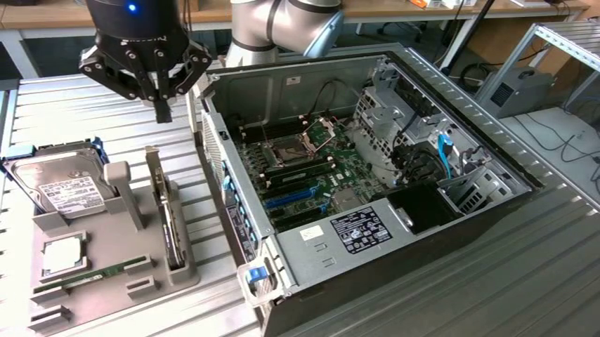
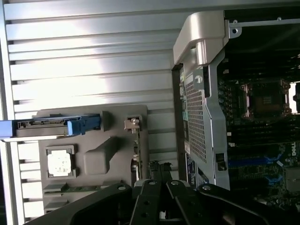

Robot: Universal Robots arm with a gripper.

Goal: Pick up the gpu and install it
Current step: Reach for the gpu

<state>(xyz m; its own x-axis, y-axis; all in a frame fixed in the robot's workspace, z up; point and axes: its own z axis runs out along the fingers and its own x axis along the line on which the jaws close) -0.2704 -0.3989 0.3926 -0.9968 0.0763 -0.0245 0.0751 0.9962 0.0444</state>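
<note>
Exterior view: even light from above, soft shadows, nothing blown out. Inside of computer case [image 1: 281,91] bit dimmer, still readable. Wrist view way harsher: ribbed tabletop [image 2: 93,70] glaring near white in bands, case interior sunk almost black, pincer [image 2: 157,171] just dark silhouette, kinda soft. Colours washed out.

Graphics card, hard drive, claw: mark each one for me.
graphics card [image 1: 168,225], exterior view, upper edge of the upright card.
hard drive [image 1: 67,191], exterior view, white label.
claw [image 1: 164,112], exterior view, between the shut fingertips.
</note>
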